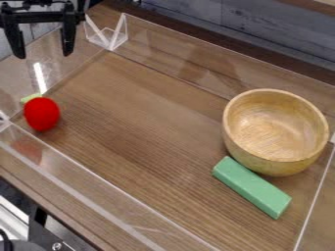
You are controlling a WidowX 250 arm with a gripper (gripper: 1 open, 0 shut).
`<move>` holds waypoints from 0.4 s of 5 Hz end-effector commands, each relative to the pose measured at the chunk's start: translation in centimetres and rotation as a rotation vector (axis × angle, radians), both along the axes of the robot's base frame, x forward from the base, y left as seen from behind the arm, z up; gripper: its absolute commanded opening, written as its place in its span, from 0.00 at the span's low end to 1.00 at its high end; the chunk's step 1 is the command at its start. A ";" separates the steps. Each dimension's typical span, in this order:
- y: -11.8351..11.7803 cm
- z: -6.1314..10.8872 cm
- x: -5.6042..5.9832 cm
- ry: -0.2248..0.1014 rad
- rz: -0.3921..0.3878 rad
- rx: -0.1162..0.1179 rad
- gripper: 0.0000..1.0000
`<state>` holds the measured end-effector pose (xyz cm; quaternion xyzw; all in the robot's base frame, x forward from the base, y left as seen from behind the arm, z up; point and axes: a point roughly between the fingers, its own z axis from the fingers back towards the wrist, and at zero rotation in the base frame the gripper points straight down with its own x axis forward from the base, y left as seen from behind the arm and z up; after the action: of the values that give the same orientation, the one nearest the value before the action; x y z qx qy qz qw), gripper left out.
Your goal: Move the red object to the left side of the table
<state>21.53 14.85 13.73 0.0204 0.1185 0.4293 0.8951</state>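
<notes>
The red object [42, 114], a small glossy egg-shaped toy fruit with a green tip, lies on the brown wood-grain table [144, 137] at its left side, close to the clear wall. My gripper [41, 39] hangs above it in the upper left corner, open, with its two dark fingers [16, 37] spread apart and nothing between them. There is a clear gap between the fingertips and the fruit.
A wooden bowl [275, 130] stands at the right. A flat green block [252, 186] lies just in front of it. Low clear acrylic walls [78, 186] edge the table, with a clear bracket [108, 32] at the back left.
</notes>
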 end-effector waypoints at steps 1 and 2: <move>-0.5 0.8 -0.6 -0.048 -0.034 0.040 1.00; -0.8 -0.1 -1.0 -0.045 -0.050 0.036 1.00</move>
<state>20.33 14.08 12.03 0.0226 0.1236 0.4113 0.9028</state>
